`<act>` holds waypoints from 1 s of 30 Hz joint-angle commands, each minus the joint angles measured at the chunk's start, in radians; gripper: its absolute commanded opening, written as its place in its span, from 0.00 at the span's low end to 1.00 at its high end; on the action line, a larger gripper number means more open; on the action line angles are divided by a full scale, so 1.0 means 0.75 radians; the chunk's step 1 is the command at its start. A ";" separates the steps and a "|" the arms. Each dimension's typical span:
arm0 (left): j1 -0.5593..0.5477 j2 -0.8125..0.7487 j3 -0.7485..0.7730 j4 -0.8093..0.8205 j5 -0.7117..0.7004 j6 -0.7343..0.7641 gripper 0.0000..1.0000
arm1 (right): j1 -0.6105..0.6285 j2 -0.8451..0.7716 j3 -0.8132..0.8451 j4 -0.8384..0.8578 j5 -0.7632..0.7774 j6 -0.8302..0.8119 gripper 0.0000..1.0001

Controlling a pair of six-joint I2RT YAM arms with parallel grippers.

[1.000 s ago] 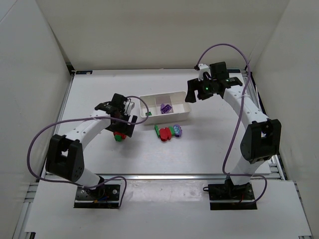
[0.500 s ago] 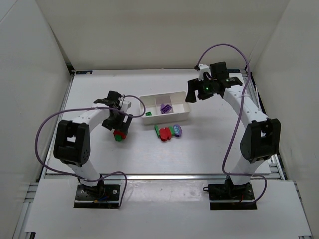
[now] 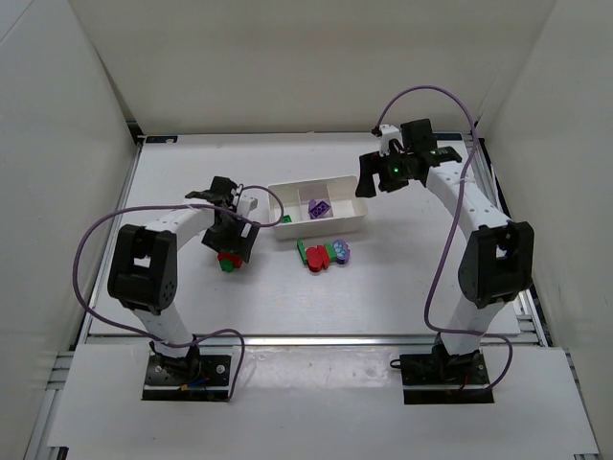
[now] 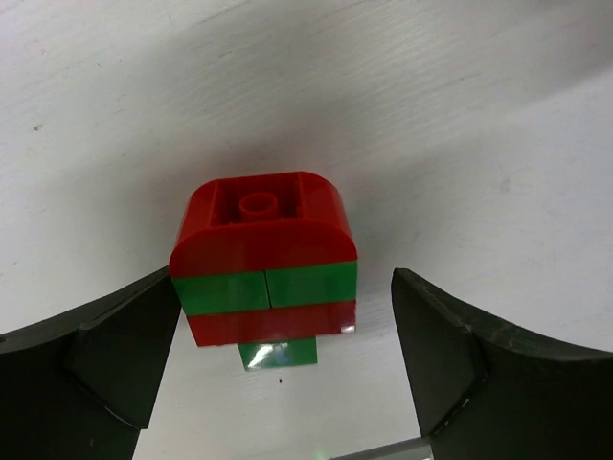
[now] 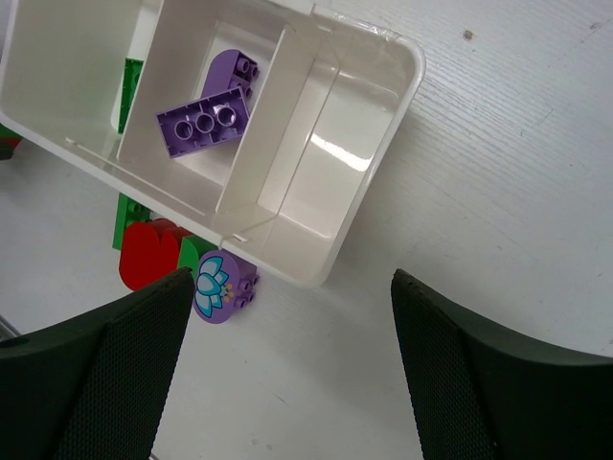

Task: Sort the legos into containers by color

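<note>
A red and green stacked lego [image 4: 263, 259] sits on the table between the open fingers of my left gripper [image 4: 287, 364], which holds nothing. In the top view this stack [image 3: 228, 262] lies left of the white tray [image 3: 354, 225], with the left gripper [image 3: 230, 247] over it. The tray's middle compartment holds purple bricks [image 5: 206, 120]; its left compartment holds a green brick [image 3: 286, 219]. My right gripper [image 3: 369, 180] hovers open and empty above the tray's right end [image 5: 383, 144]. A purple lotus brick [image 5: 222, 286], a red brick [image 5: 148, 251] and green bricks [image 3: 302, 252] lie in front of the tray.
White walls enclose the table on three sides. Purple cables loop from both arms. The tray's right compartment [image 5: 326, 163] shows bare floor.
The left arm has swung its elbow in and turned the gripper, which stays over the red and green stack. The right arm has barely moved.
</note>
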 commanded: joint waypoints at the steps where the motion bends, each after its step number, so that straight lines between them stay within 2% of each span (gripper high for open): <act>1: -0.004 0.050 0.035 0.015 -0.052 -0.031 1.00 | -0.010 0.014 0.073 -0.003 0.002 -0.023 0.86; 5: 0.000 0.056 0.029 0.034 -0.103 -0.033 0.99 | -0.014 0.024 0.083 -0.001 0.006 -0.025 0.86; 8: 0.002 0.065 0.033 0.030 -0.112 -0.037 0.89 | -0.016 0.028 0.083 0.001 0.008 -0.027 0.86; 9: 0.008 0.063 0.035 0.032 -0.103 -0.037 0.74 | -0.018 0.028 0.081 0.003 0.010 -0.025 0.86; 11: 0.018 0.048 0.037 0.032 -0.075 -0.033 0.55 | -0.016 0.026 0.081 0.009 0.008 -0.021 0.85; 12: 0.029 0.042 0.045 0.024 -0.062 -0.035 0.29 | -0.016 0.026 0.081 0.009 0.004 -0.019 0.84; 13: 0.033 0.024 0.053 0.016 -0.030 -0.039 0.14 | -0.014 0.026 0.081 0.013 -0.002 -0.011 0.84; 14: 0.037 0.011 0.063 0.003 -0.009 -0.043 0.10 | -0.010 0.016 0.077 0.013 -0.005 -0.007 0.84; 18: 0.116 -0.125 0.116 0.023 0.113 -0.184 0.10 | 0.031 -0.027 0.063 0.036 -0.013 -0.007 0.84; 22: 0.151 -0.228 0.265 0.073 0.004 -0.494 0.10 | 0.100 -0.084 0.038 0.128 0.020 -0.003 0.85; 24: 0.156 -0.193 0.361 0.036 -0.119 -0.709 0.10 | 0.147 -0.101 0.048 0.175 0.038 0.034 0.85; 26: 0.151 -0.132 0.549 -0.123 -0.209 -0.860 0.10 | 0.178 -0.109 0.053 0.242 0.040 0.081 0.86; 27: 0.158 -0.063 0.611 -0.184 -0.244 -1.019 0.10 | 0.182 -0.111 0.057 0.267 0.010 0.109 0.86; 30: 0.217 -0.064 0.634 -0.105 -0.094 -1.182 0.10 | 0.194 -0.097 0.077 0.381 -0.084 0.295 0.86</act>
